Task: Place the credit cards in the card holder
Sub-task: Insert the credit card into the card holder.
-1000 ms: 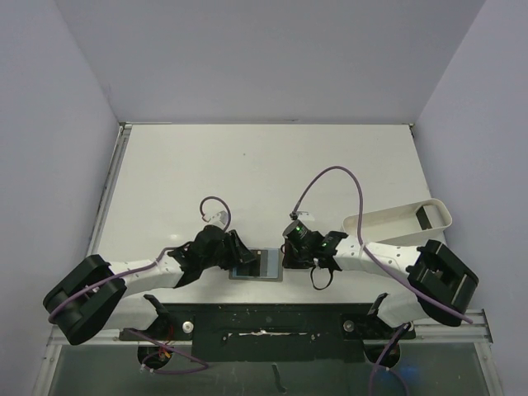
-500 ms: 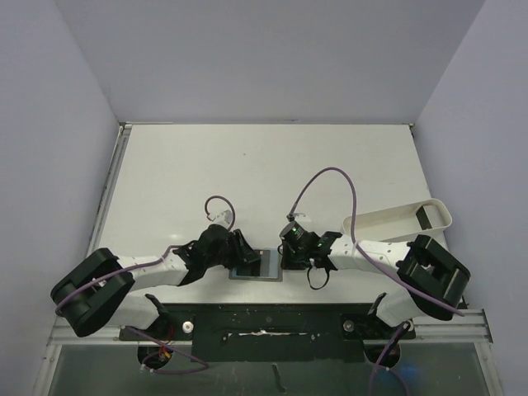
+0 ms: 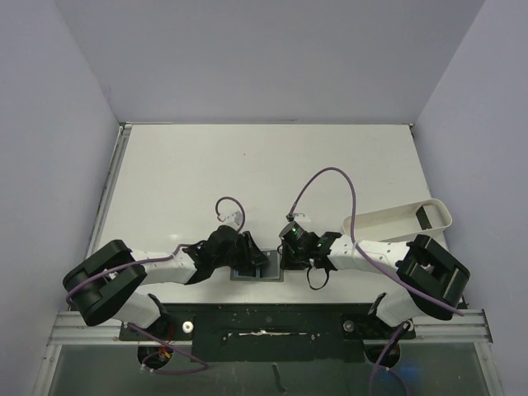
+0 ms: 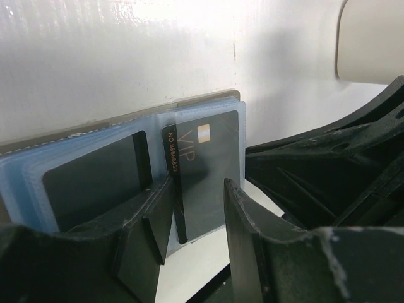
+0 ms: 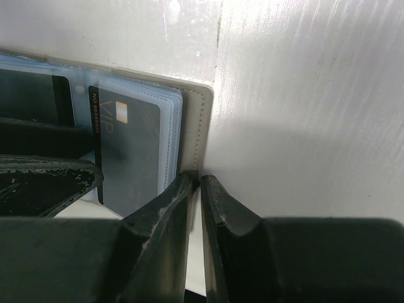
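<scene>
White desk [image 3: 247, 165], pale lilac walls [image 3: 272, 58]. We see grey-olive, blue-lined folding card holder [image 5: 192, 126] open flat at near desk edge, black VIP credit card [image 4: 208, 158] in its sleeve. Right fingers [image 5: 211, 202] clenched on holder's cover edge; left fingers [image 4: 237, 202] parted astride card's near end. Left arm [image 3: 165, 266] now further right, covering more of holder than before.

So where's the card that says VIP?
In the left wrist view, the VIP card lies on the right-hand page of the card holder, between the fingers of the left gripper.
</scene>
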`<state>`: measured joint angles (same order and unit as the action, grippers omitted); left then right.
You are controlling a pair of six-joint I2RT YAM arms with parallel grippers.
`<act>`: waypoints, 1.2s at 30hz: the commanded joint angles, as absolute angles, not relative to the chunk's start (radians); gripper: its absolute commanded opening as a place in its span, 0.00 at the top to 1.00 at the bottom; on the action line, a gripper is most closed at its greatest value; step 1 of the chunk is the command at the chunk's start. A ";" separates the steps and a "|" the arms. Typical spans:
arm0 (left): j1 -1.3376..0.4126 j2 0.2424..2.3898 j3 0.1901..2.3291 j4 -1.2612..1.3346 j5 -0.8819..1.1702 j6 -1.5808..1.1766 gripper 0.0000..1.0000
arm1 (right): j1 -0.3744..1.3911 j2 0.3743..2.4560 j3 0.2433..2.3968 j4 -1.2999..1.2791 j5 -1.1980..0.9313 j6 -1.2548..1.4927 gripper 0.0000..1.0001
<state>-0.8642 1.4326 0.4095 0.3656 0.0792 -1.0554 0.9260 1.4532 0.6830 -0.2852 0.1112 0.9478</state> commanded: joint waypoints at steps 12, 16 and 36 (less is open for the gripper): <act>-0.884 1.374 0.395 0.504 0.088 -1.068 0.63 | 0.942 1.455 0.690 -0.255 0.133 0.954 0.86; -0.882 1.323 0.398 0.445 0.064 -1.053 0.63 | 0.942 1.420 0.707 -0.307 0.165 0.954 0.81; -0.740 1.114 0.414 0.043 0.030 -0.939 0.53 | 0.948 1.406 0.833 -0.296 0.135 0.929 0.74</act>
